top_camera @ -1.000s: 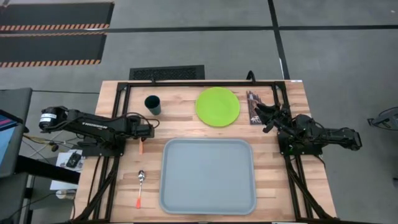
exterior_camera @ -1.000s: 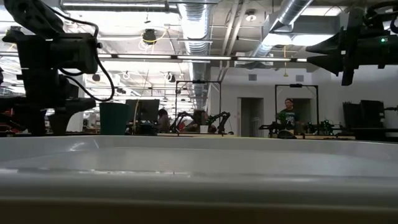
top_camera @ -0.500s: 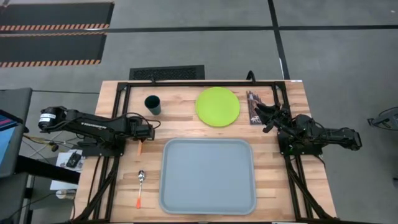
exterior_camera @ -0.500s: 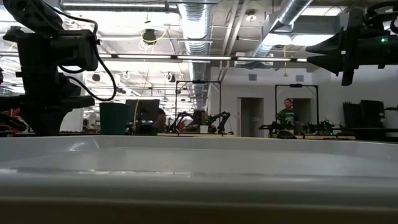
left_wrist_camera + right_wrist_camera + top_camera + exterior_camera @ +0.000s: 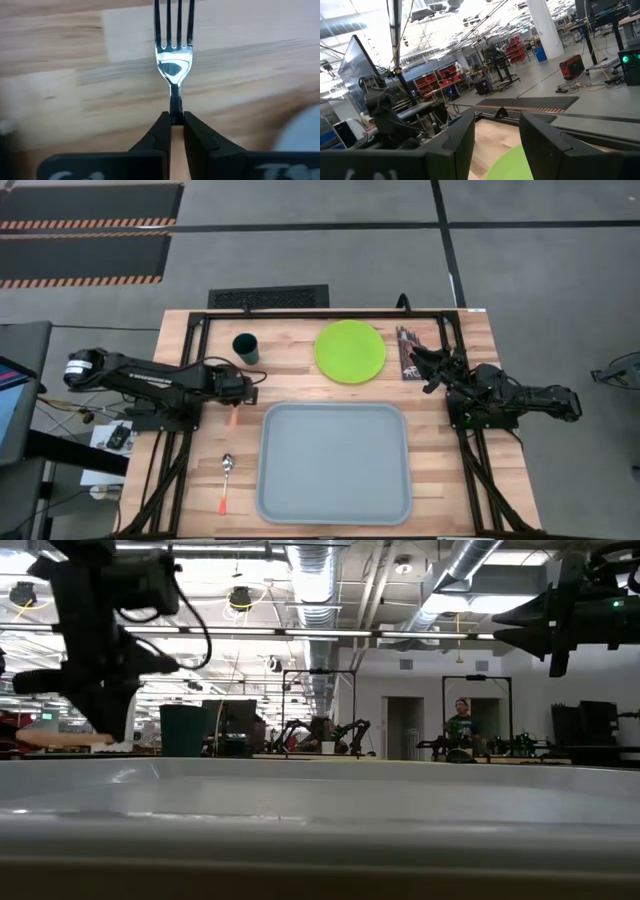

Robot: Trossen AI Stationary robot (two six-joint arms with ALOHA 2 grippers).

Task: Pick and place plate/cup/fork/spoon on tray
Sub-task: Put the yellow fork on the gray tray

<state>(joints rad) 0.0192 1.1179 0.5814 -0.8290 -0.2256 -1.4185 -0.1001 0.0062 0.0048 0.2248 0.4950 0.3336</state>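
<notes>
My left gripper (image 5: 247, 392) is shut on the fork (image 5: 174, 55) just left of the tray's far left corner. The fork's silver tines show in the left wrist view and its orange handle (image 5: 233, 419) sticks out toward the near edge. The pale grey-blue tray (image 5: 335, 462) lies flat at the near middle. The lime-green plate (image 5: 350, 350) lies flat behind it. The dark teal cup (image 5: 245, 347) stands upright at the far left. The spoon (image 5: 226, 481) lies flat left of the tray. My right gripper (image 5: 425, 365) is open and empty, right of the plate. My left gripper pinches the fork between its two fingers (image 5: 159, 131) where the silver neck (image 5: 174, 106) meets the orange handle. The fingers come from above. The fork is about level and lifted clear of the table, its handle (image 5: 60, 738) sticking out sideways in the low view.
A dark flat object (image 5: 404, 353) lies on the table between the plate and my right gripper. A black frame (image 5: 330, 311) runs along the far edge. Bare wood shows between the cup, the spoon and the tray.
My left gripper has risen and gone a little toward the table's right edge, after closing on the fork. The fork has come up with it, clear of the table. My right arm has kept still.
</notes>
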